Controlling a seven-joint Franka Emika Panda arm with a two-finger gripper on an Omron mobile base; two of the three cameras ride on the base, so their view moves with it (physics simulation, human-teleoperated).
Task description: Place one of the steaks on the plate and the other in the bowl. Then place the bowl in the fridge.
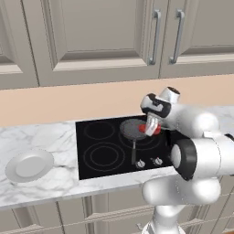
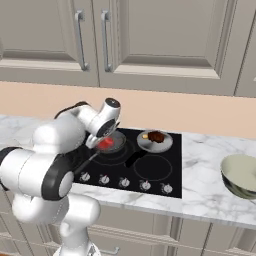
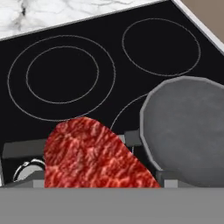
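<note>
Carrying a red steak between its widely spread fingers, the claw hung just above the stove beside the dark frying pan. This looked like the first placement step. Next the steak needed to travel left to the white plate on the marble tabletop.

One raw red steak hangs just above the black stove, close beside the grey frying pan. The white plate sits on the marble counter, well left of the stove. The beige bowl rests on the counter to the right.
</note>
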